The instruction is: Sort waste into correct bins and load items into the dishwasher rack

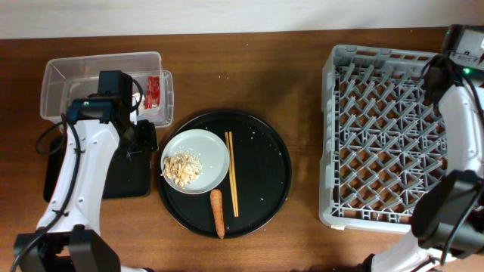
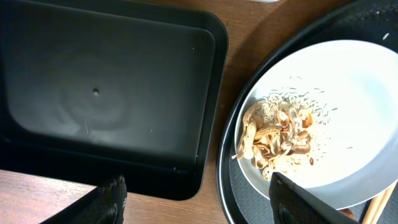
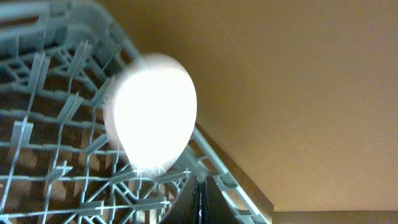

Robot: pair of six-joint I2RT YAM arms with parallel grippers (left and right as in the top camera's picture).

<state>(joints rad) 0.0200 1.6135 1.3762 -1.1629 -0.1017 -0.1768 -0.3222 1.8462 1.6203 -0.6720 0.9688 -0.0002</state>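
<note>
A pale plate (image 1: 208,151) with beige food scraps (image 1: 181,168) sits on the round black tray, with wooden chopsticks (image 1: 231,174) and an orange carrot (image 1: 218,214) beside it. A red wrapper (image 1: 153,94) lies in the clear tub (image 1: 60,83). My left gripper (image 2: 199,205) is open and empty, well above the gap between the shallow black tray (image 2: 106,93) and the plate (image 2: 348,93). My right gripper (image 3: 200,199) is shut and empty at the far right corner of the grey dishwasher rack (image 1: 378,136). The bowl, cup and white scrap are out of view.
The round black tray (image 1: 265,166) lies mid-table, the shallow black tray (image 1: 121,177) to its left under my left arm. In the right wrist view a blurred bright white blob (image 3: 152,115) sits over the rack lattice; I cannot tell what it is.
</note>
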